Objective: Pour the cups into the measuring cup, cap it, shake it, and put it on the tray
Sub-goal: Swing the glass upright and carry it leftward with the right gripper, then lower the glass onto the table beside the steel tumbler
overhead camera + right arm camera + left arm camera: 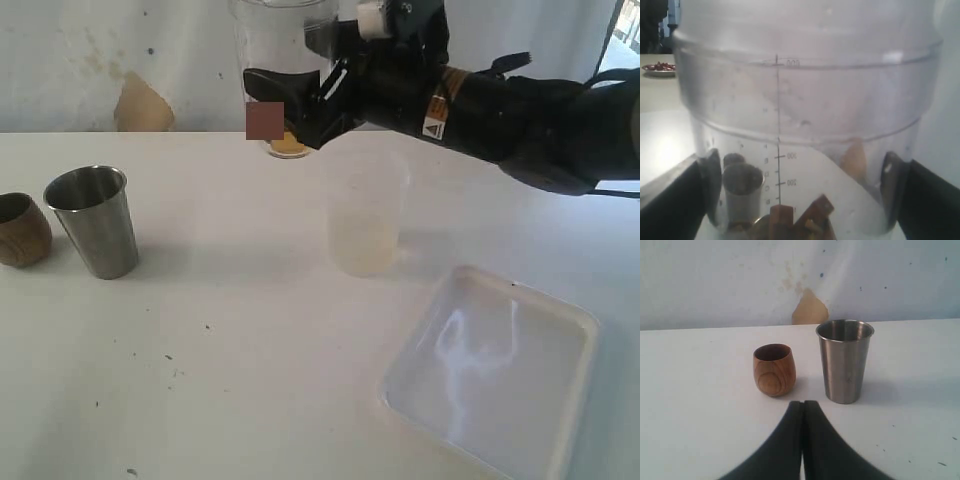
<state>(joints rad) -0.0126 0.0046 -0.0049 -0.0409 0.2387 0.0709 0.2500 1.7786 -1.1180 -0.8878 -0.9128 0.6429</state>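
My right gripper (295, 105) is shut on the clear measuring cup (285, 55), holding it above the table at the back centre. Brown and yellow pieces (268, 122) lie in its bottom. In the right wrist view the measuring cup (805, 100) fills the frame between the right gripper's (800, 186) fingers (895, 185). The frosted plastic cup (365, 215) stands below it at centre. The steel tumbler (92, 220) and wooden cup (20, 228) stand at left. The white tray (495, 375) lies front right. My left gripper (803, 405) is shut and empty, well short of the wooden cup (774, 369) and steel tumbler (845, 360).
A white wall with a tan patch (142, 105) of peeled paint runs behind the table. The white tabletop (220, 350) carries small dark specks near the front left.
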